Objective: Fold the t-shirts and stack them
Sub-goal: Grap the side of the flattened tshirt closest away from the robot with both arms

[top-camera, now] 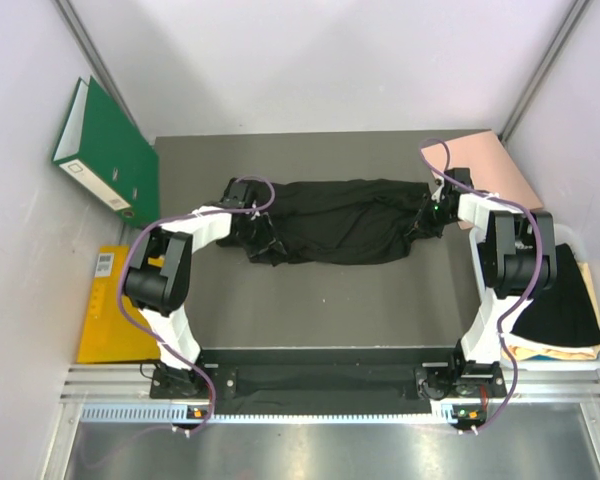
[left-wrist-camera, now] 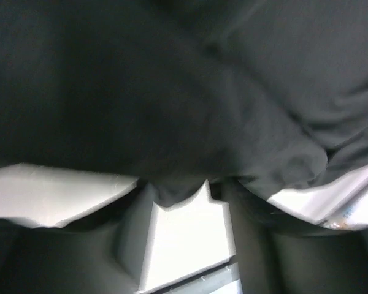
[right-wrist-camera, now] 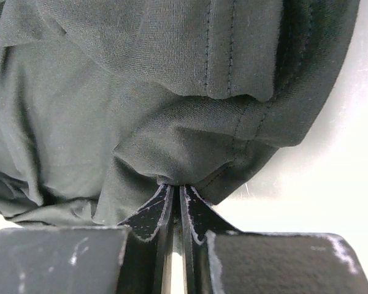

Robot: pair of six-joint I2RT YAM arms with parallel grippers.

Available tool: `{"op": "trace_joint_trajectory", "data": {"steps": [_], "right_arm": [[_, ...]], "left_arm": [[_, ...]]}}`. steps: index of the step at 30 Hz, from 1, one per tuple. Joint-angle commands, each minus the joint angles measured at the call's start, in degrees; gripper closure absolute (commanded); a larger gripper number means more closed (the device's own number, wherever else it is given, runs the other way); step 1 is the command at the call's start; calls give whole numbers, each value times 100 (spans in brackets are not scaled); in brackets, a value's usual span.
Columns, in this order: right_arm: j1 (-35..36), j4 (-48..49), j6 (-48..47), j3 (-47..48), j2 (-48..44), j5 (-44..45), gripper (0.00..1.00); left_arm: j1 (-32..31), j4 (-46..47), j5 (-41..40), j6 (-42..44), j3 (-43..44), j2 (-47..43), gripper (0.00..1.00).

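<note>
Black t-shirt (top-camera: 335, 220): stretched between both arms.
Right end effector (right-wrist-camera: 176, 187): clamped tight on its edge.
Left end effector (top-camera: 255, 228): cloth-covered, grip unclear.

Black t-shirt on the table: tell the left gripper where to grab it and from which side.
Take the black t-shirt by its bunched left end, coming in from the left, low over the table. It lies pulled into a long band; the right gripper pinches its right end, so the opposite end is the matching hold.
</note>
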Motion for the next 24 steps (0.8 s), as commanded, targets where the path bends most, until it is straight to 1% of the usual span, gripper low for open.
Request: {"op": "trace_joint_trajectory", "data": {"steps": [1, 2, 3, 4, 9, 16, 18, 19, 21, 23, 24], "right_arm": [[49, 81, -129, 39, 113, 53, 96], [49, 81, -120, 48, 113, 53, 96], [49, 72, -129, 65, 105, 45, 95], [49, 72, -120, 74, 105, 45, 95], [49, 46, -155, 65, 96, 45, 95], [49, 80, -146, 74, 183, -34, 95], [49, 72, -155, 92, 210, -78, 94], [49, 72, -155, 100, 219, -87, 94], [49, 72, -181, 92, 219, -105, 94], [49, 54, -216, 83, 219, -105, 94], [49, 46, -217, 74, 219, -105, 94]], "left_arm": [[-96, 110, -608, 18, 153, 710, 63], [-96, 66, -635, 18, 188, 824, 78], [-96, -39, -670, 27, 223, 851, 90], [-96, -100, -749, 44, 224, 826, 100], [-96, -434, -969, 149, 22, 343, 100], [-96, -1392, -1531, 220, -40, -772, 100], [-96, -1735, -1707, 211, -40, -958, 100], [-96, -1875, -1751, 211, -40, -1107, 98], [-96, -2183, -1786, 211, -66, -1239, 89], [-96, -2394, -1787, 185, -110, -1372, 77], [-96, -2552, -1787, 176, -145, -1415, 67]]}}
